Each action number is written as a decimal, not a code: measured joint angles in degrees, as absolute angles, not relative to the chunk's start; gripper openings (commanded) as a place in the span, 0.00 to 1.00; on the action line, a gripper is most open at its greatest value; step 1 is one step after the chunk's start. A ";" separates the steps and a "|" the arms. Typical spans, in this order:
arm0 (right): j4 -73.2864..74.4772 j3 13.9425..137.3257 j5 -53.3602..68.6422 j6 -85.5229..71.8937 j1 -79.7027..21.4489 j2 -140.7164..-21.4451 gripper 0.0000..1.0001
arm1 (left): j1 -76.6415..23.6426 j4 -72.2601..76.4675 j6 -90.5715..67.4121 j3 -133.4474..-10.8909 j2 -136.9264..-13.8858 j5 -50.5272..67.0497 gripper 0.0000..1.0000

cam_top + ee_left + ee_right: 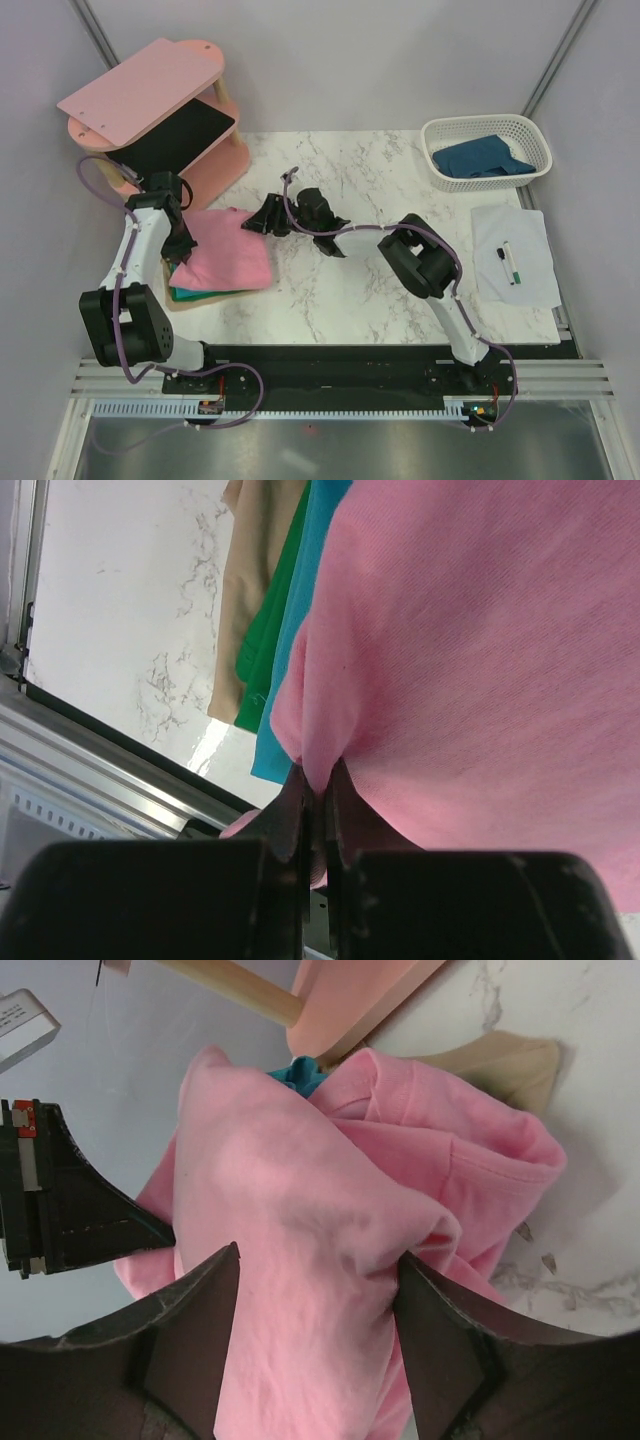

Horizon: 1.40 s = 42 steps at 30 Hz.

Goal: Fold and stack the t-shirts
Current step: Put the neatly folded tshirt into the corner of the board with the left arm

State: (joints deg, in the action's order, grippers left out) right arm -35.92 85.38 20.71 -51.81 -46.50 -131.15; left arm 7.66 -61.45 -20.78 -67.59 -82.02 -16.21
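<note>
Desk: As the light pink t-shirt [232,255] lies on top of the pile at nine o'clock on the counter [400,190], what has hold of it?

Photographer: The left pincer [318,780] is clamped tight on a pinch of its edge, on the pile's nine o'clock side. The right pincer [318,1255] sits at the shirt's one o'clock corner, its jaws apart with a thick fold of pink cloth filling the gap. Whether they squeeze it or only straddle it, I cannot tell.

Desk: And beneath?

Photographer: A teal t-shirt [298,620] shows as a thin band under the pink, with a green layer [262,670] and a tan layer [240,580] below that. The dark blue t-shirt [480,158] lies crumpled in the white basket [540,150] at two o'clock, well apart from the pile.

Desk: How will the cloth handle?

Photographer: Light, limp and quick to crease, I'd judge. It has no stiffness, so any part not held will sag and bunch, as the fold at the right pincer shows. It won't break, but a drag across the pile could shift the layers underneath. The best hold looks like a hem or seam at two spread corners, taking the pink layer alone, so the cloth lies flat between the pincers.
</note>
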 measured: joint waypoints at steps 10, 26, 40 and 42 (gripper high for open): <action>-32.97 87.83 23.49 -51.70 -46.94 -135.20 0.33 | 8.97 -60.45 -21.23 -66.98 -81.97 -16.19 0.02; -27.79 94.32 23.64 -48.03 -47.31 -134.21 0.34 | 13.72 -56.29 -21.32 -67.29 -73.10 -14.39 0.02; -20.45 112.68 25.30 -45.74 -49.47 -141.64 0.57 | 17.54 -53.54 -21.39 -56.80 -73.01 -16.05 0.02; -18.50 112.99 25.17 -45.17 -49.50 -142.80 0.72 | 17.80 -53.28 -21.43 -56.75 -72.99 -16.40 0.02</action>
